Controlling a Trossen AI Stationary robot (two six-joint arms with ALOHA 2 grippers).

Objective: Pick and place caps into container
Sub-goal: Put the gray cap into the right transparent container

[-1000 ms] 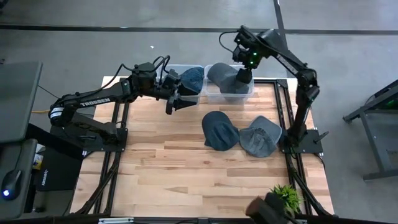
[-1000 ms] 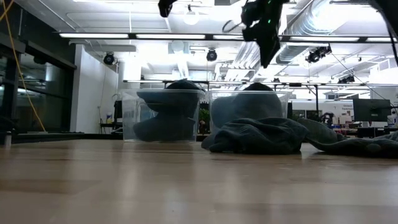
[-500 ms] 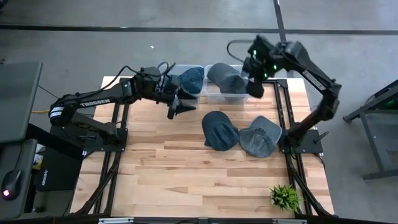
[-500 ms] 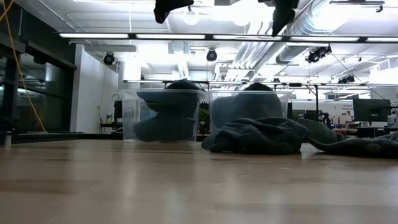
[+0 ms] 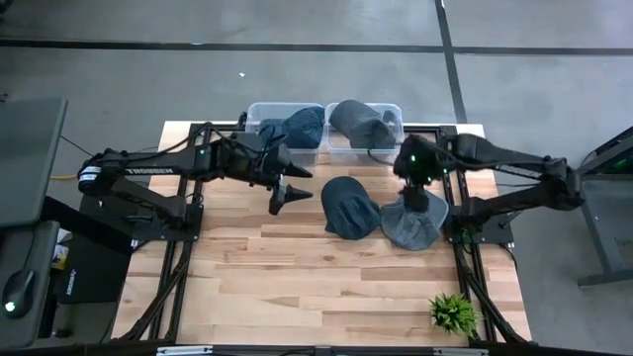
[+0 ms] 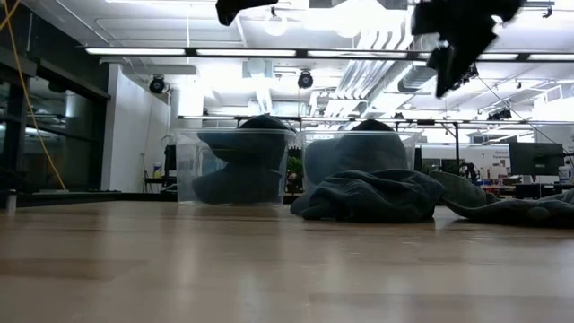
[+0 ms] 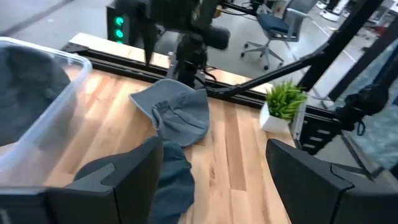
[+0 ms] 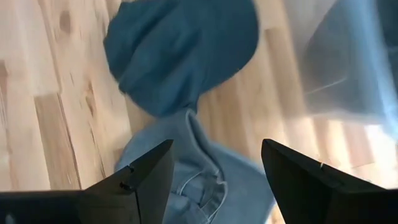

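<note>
Two clear containers stand at the table's far edge. The left container [image 5: 267, 117] holds a navy cap [image 5: 303, 127]; the right container [image 5: 391, 148] holds a grey cap [image 5: 354, 120]. A second navy cap [image 5: 349, 206] and a second grey cap [image 5: 410, 225] lie side by side on the table. My right gripper [image 5: 416, 198] hangs open above the grey cap [image 8: 186, 177] on the table, pointing steeply down and clear of it. My left gripper [image 5: 291, 201] is open in the air to the left of the navy cap [image 7: 158, 186], pointing almost level toward the table's right.
A small potted plant [image 5: 453, 312] stands at the near right corner. Black frame rails [image 5: 450, 148] run along the table's left, right and far sides. Bare wood [image 5: 287, 267] spreads across the near half of the table.
My right gripper has swung from above the right container toward the near edge and down, and now hangs over the grey cap on the table. My left gripper has drifted from beside the left container toward the near edge, turning to the right. Neither has shut. No cap has moved.
</note>
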